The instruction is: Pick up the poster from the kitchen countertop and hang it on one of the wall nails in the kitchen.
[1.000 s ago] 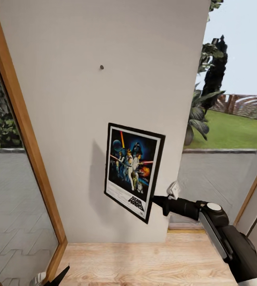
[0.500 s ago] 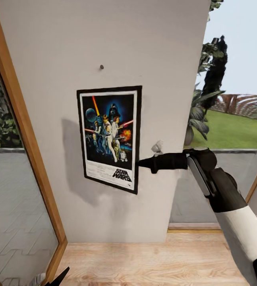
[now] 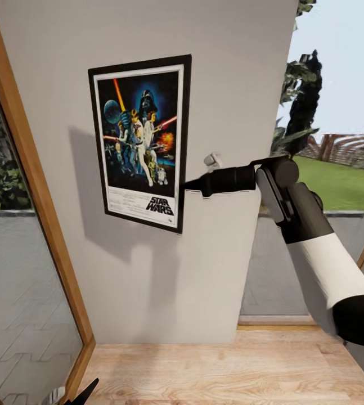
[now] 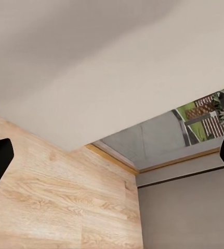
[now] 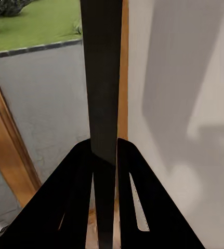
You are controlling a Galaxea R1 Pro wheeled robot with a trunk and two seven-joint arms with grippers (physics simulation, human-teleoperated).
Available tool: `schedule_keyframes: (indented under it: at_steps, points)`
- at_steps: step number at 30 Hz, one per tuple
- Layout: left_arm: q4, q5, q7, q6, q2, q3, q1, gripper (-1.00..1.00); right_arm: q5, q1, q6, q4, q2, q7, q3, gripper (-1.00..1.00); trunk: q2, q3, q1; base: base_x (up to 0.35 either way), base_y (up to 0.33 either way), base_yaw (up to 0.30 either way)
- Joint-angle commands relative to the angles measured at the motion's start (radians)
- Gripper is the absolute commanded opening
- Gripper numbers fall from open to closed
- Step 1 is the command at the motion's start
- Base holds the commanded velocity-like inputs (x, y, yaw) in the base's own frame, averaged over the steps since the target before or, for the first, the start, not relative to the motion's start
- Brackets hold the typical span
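Observation:
The poster [image 3: 139,140], black-framed with white border and dark blue Star Wars artwork, is held upright and a little off the pale grey wall [image 3: 232,73]. My right gripper [image 3: 186,184] is shut on the lower part of its right edge. In the right wrist view the poster [image 5: 104,72] appears edge-on as a dark strip between the shut fingers [image 5: 80,176]. The wall nail is hidden behind the poster. The kitchen countertop is out of view. My left gripper [image 4: 112,161] is open and empty, low over the wooden floor; a dark tip of it [image 3: 85,390] pokes in at the bottom of the head view.
A wood-framed glass pane [image 3: 24,169] stands close on the left of the wall. On the right, a window looks onto plants and lawn [image 3: 328,180]. Light wooden floor [image 3: 227,371] lies below.
My right arm has lifted the poster up and to the left along the wall, turning it upright. It now covers the spot where the nail showed.

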Motion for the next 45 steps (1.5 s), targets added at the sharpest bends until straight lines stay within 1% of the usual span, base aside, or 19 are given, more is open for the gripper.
schedule_keyframes:
  at_steps: [1,4,5,6,7,10,34,37,38,39,42,45]
  points:
    - [0.0,0.006,-0.001,-0.008,0.0,-0.008,0.0,1.0,-0.006,-0.005,0.006,0.003,0.0,0.0,0.001,-1.0,-0.001,0.0,0.0,0.0,0.0,0.0]
    - [0.0,0.006,-0.001,-0.008,0.0,-0.008,0.0,1.0,-0.007,-0.015,0.005,0.014,0.002,0.002,0.001,-1.0,-0.001,0.0,0.0,0.0,0.0,0.0]
    - [0.0,0.006,-0.001,-0.008,0.0,-0.008,0.0,1.0,-0.008,-0.018,0.003,0.05,0.001,0.048,-0.001,-1.0,-0.001,0.0,0.0,0.0,0.0,0.0]
    - [0.0,0.006,-0.001,-0.008,0.001,-0.008,0.0,1.0,-0.008,-0.019,0.003,0.063,0.001,0.066,-0.002,-1.0,-0.001,0.0,0.0,0.0,0.0,0.0]
    - [0.0,0.007,-0.001,-0.009,0.001,-0.008,0.0,1.0,-0.01,-0.021,0.001,0.097,0.0,0.116,-0.004,-1.0,-0.001,0.0,0.0,0.0,0.0,0.0]
    - [0.0,0.007,-0.001,-0.008,0.001,-0.008,0.0,1.0,-0.01,-0.022,0.001,0.107,0.0,0.132,-0.004,-1.0,-0.001,0.0,0.0,0.0,0.0,0.0]
    - [0.0,0.007,-0.001,-0.008,0.002,-0.008,0.0,1.0,-0.012,-0.026,-0.003,0.102,0.001,0.144,-0.005,-1.0,-0.001,0.0,0.0,0.0,0.0,0.0]
    - [0.0,0.007,-0.001,-0.009,0.002,-0.008,0.0,1.0,-0.012,-0.044,-0.002,0.106,0.001,0.144,-0.004,-1.0,-0.001,0.0,0.0,0.0,0.0,0.0]
    - [0.0,0.007,-0.001,-0.008,0.002,-0.008,0.0,1.0,-0.012,-0.084,-0.001,0.111,0.002,0.154,-0.002,-1.0,-0.001,0.0,0.0,0.0,0.0,0.0]
    - [0.0,0.007,-0.001,-0.008,0.002,-0.008,0.0,1.0,-0.012,-0.092,-0.001,0.112,0.002,0.169,-0.001,-1.0,-0.001,0.0,0.0,0.0,0.0,0.0]
    - [0.0,0.007,-0.001,-0.008,0.002,-0.008,0.0,1.0,-0.009,-0.104,-0.002,0.114,0.002,0.207,-0.001,-1.0,-0.001,0.0,0.0,0.0,0.0,0.0]
    - [0.0,0.007,-0.001,-0.008,0.002,-0.008,0.0,1.0,-0.006,-0.107,-0.002,0.121,0.001,0.22,0.0,-1.0,-0.001,0.0,0.0,0.0,0.0,0.0]
